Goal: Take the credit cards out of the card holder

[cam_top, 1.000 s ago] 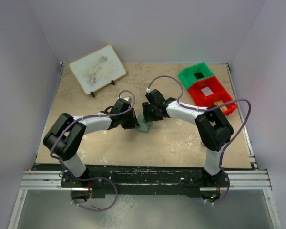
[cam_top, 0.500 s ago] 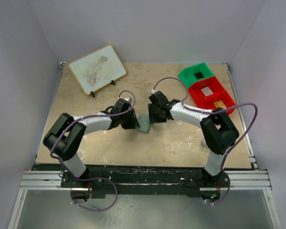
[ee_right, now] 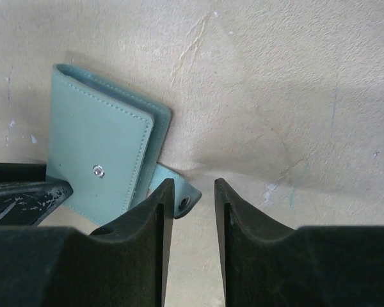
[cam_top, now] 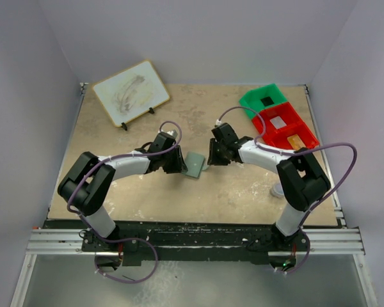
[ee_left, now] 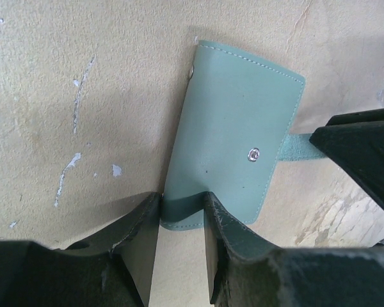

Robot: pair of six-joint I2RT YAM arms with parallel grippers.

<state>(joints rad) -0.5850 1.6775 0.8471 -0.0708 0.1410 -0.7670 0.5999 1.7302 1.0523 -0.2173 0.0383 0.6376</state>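
Observation:
The card holder (cam_top: 195, 164) lies folded shut on the table, grey-green side up, with a metal snap stud on its face. It also shows in the left wrist view (ee_left: 237, 147) and the right wrist view (ee_right: 99, 153). Its strap (ee_right: 179, 195) is unfastened and lies flat beside it. My left gripper (cam_top: 178, 162) is shut on the holder's near corner (ee_left: 181, 208). My right gripper (cam_top: 212, 158) is open just right of the holder; the strap's tip lies between its fingers, close to the left one (ee_right: 193, 192). No cards show.
A red bin (cam_top: 304, 131) holding a grey card and an orange piece, and a green bin (cam_top: 278, 94), stand at the back right. A white board on a stand (cam_top: 130, 91) is at the back left. A small pale round thing (cam_top: 278, 190) lies near the right arm.
My right gripper has moved right, off the card holder, and now sits beside it over the strap. My left gripper has kept its hold and place.

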